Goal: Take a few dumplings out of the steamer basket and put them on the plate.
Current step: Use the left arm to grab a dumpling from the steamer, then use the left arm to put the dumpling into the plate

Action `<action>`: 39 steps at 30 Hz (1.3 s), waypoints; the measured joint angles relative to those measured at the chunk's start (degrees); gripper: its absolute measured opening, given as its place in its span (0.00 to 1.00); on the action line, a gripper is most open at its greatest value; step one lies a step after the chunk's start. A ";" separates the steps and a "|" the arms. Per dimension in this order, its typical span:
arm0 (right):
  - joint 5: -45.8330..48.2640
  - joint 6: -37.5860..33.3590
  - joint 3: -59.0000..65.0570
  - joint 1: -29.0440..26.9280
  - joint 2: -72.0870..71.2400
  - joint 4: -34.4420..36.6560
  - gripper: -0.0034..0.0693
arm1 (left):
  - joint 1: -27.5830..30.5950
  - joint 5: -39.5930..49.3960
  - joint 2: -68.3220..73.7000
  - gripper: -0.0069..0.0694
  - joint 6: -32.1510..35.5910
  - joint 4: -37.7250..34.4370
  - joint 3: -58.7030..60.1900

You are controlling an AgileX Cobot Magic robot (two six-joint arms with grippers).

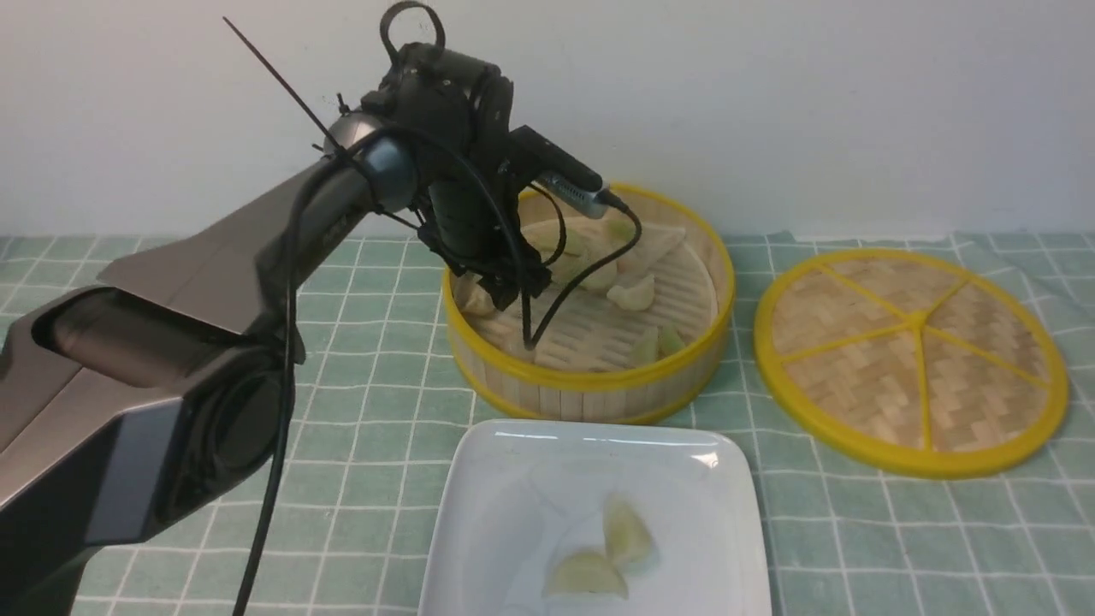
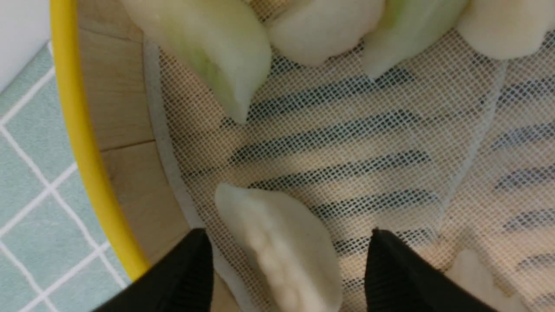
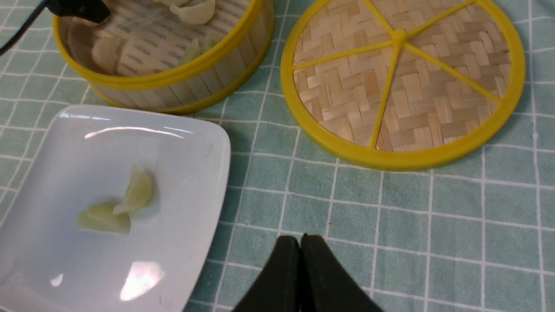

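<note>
Bamboo steamer basket point(image 1: 590, 376), left pincer point(image 2: 288, 236) inside it: jaws wide apart, nothing gripped. One pale dumpling point(image 2: 277, 255) lies between the jaws on the white mesh liner point(image 2: 347, 151), with a gap on each side. The basket's wall is just beside one jaw. More dumplings point(image 2: 208, 47) lie ahead of the pincer, apart from it. Whether the tips touch the liner cannot be told.

Right pincer point(image 3: 300, 260): jaws pressed together, holding nothing, above the green checked cloth point(image 3: 390, 225) on the counter. The white plate point(image 3: 208, 143) lies beside it and carries two dumplings that touch each other. The woven lid point(image 3: 403, 86) lies ahead of it.

Judged step: close on a third dumpling and carry it to the plate.

Likely faults from here:

1. Jaw strikes the wall. Cause: the dumpling sits close to the wall, leaving little room on that side.
2. Liner lifts with the load. Cause: a tip pinches the mesh edge under the dumpling.
3. Dumpling slips out. Cause: glossy skin and a grip near its narrow end.
4. Skin tears. Cause: too hard a squeeze on soft dough.
5. Other dumplings get dragged. Cause: the black cable point(image 1: 638, 231) hangs down into the basket behind the pincer.
6. Placed dumplings get knocked. Cause: release too close to the pair on the plate
</note>
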 joint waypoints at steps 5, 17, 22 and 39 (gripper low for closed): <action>0.00 -0.05 0.00 0.00 0.00 0.00 0.03 | -0.46 -0.05 1.36 0.65 -0.41 0.65 -0.02; 0.00 -0.05 0.00 0.00 0.00 0.00 0.03 | -0.72 3.25 1.68 0.36 -2.97 1.56 -3.29; -0.06 -0.98 -0.27 0.00 0.18 0.00 0.03 | -0.66 3.53 -5.71 0.36 -3.42 -0.45 -4.56; 4.55 -20.04 -25.40 6.08 32.75 7.39 0.03 | -6.08 2.50 -41.67 0.36 -3.43 -15.06 48.38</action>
